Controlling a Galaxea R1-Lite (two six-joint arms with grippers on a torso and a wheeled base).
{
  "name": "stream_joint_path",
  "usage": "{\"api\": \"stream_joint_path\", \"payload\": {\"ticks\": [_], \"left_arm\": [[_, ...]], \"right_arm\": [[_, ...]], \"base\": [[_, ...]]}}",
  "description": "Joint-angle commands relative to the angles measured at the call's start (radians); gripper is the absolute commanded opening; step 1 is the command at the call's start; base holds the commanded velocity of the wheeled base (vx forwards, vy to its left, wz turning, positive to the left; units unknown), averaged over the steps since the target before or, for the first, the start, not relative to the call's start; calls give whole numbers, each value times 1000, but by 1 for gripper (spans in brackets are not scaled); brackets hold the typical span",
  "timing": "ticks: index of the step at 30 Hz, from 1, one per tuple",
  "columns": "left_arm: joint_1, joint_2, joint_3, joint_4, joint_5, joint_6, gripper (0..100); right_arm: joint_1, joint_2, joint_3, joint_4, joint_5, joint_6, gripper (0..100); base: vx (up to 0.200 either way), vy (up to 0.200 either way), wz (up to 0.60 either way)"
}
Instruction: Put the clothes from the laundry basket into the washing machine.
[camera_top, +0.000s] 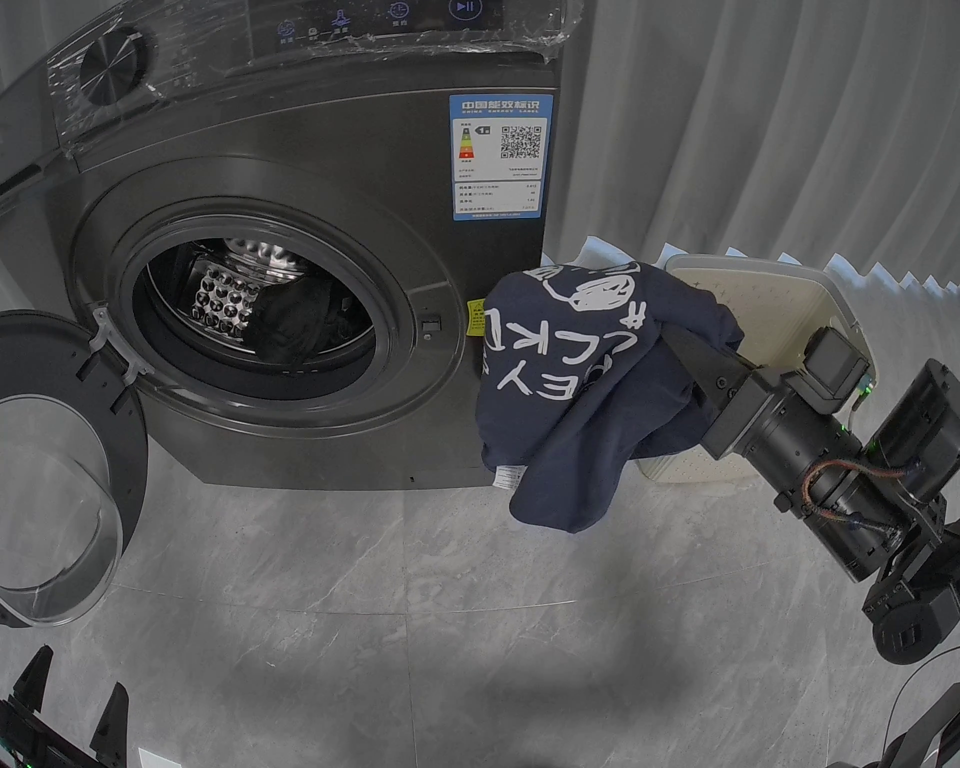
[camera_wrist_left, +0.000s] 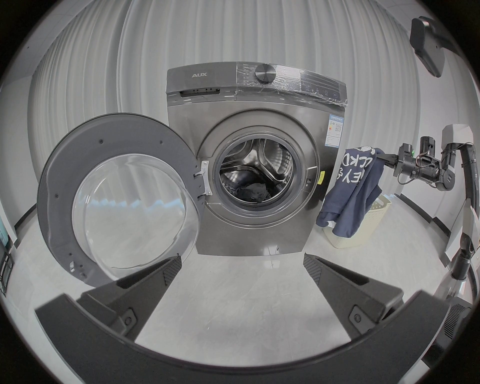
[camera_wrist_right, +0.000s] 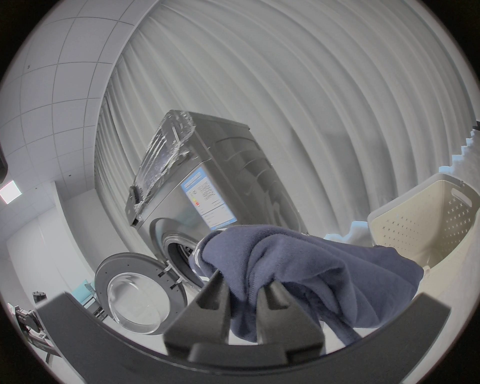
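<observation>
While our right gripper clamps the navy printed T-shirt, which hangs before the cream laundry basket, just beside the open-doored washing machine, our left gripper sits empty, fingers spread.

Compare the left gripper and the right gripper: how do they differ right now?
The left gripper has its jaws open and empty; the right gripper has its jaws shut on the navy shirt. The left sits in front of the washing machine; the right is raised beside the laundry basket. Both have dark, wedge-shaped jaws.
</observation>
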Motion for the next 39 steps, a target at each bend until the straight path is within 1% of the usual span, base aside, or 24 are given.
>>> {"api": "stream_joint_path", "payload": {"ticks": [1,10,16,39], "left_arm": [[0,-6,16,0,0,0,100],[0,-6,16,0,0,0,100],[0,-6,16,0,0,0,100],[0,-6,16,0,0,-2,100]], "right_arm": [[1,2,4,-1,0,0,0],[-1,1,2,-1,0,0,0],[-1,2,4,-1,0,0,0],[-7,1,0,-1,2,2,0]], "base": [[-200,0,0],[-200,0,0],[0,0,0],[0,200,0]]}}
